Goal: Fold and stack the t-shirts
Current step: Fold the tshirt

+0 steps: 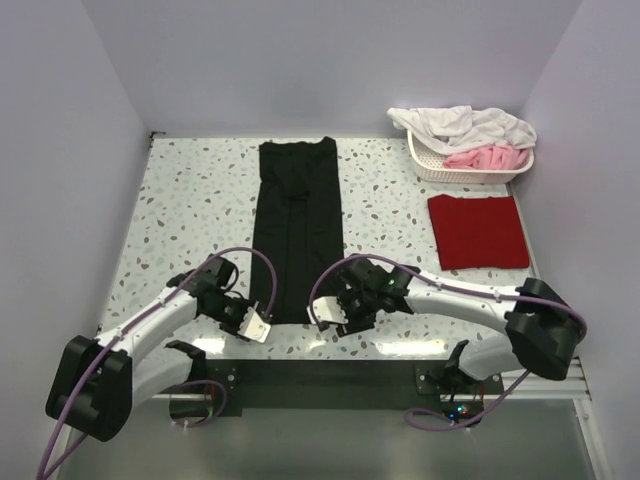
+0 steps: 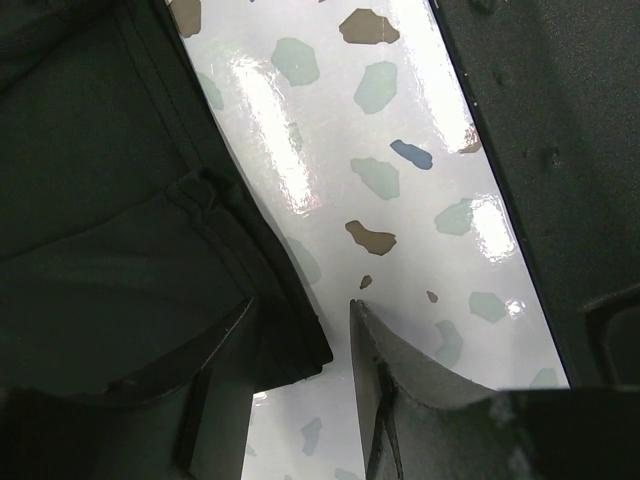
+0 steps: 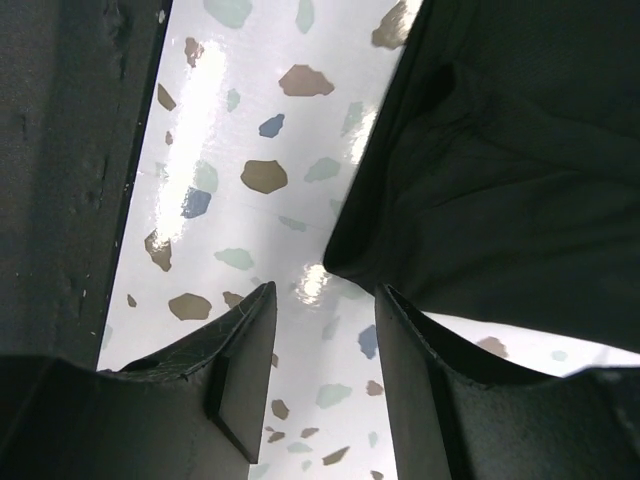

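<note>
The left claw (image 2: 302, 320) stood open, the near left corner of the black shirt (image 1: 297, 225) between its jaws, unclamped. The right claw (image 3: 326, 292) gaped too, empty, just short of the near right corner. The red shirt (image 1: 478, 231) lay folded, well right.

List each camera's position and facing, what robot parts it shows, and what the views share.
Top external: above and behind, looking down on the speckled table; both arms, left gripper, right gripper.
Left wrist: on the left arm, looking down past its open fingers at the long folded black cloth t-shirt.
Right wrist: likewise, open fingers, the opposite near corner.
Shared: all three show the black t-shirt's near end.
</note>
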You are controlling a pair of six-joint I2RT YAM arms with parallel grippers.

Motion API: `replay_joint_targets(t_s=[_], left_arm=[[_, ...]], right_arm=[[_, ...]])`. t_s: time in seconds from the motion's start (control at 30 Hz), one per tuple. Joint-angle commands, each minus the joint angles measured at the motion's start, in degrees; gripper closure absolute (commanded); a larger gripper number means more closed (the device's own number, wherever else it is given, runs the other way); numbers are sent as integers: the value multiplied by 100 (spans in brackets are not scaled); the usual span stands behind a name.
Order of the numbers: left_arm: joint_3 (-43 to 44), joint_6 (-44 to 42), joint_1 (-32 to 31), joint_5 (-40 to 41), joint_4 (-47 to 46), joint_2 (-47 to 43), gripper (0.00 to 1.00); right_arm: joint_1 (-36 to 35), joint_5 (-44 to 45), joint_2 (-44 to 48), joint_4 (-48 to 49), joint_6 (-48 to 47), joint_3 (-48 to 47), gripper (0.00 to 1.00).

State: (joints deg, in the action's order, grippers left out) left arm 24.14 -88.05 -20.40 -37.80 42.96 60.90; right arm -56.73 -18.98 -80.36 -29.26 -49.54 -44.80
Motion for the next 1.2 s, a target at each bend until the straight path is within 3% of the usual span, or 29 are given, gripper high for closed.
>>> replay_joint_targets(t_s=[0.0,0.47,0.67,0.77,0.8,0.83,0.9,0.97,1.17], left_arm=[[-138,-133,-43,361,-288,159,55],[-147,51,-43,484,-455,316,52],[-85,-28,-43,624,-516,571,60],[-41,-28,-51,669,-552,720,70],[-24,-37,-51,695,-561,747,74],[-15,-11,-51,704,-587,747,87],[38,42,-51,634,-622,695,100],[99,130,-51,555,-614,529,100],[362,147,-122,204,-184,-51,100]], right_arm=[[-31,-9,354,-54,-275,-179,52],[-57,184,-998,676,-302,-257,51],[-75,351,-1271,570,-320,-424,55],[-75,430,-1439,518,-267,-547,64],[-84,448,-1482,526,-258,-574,71],[-93,474,-1474,517,-249,-574,76],[-84,544,-1465,544,-214,-548,92],[-93,554,-1352,570,-188,-513,100],[-101,396,-790,368,75,-671,100]])
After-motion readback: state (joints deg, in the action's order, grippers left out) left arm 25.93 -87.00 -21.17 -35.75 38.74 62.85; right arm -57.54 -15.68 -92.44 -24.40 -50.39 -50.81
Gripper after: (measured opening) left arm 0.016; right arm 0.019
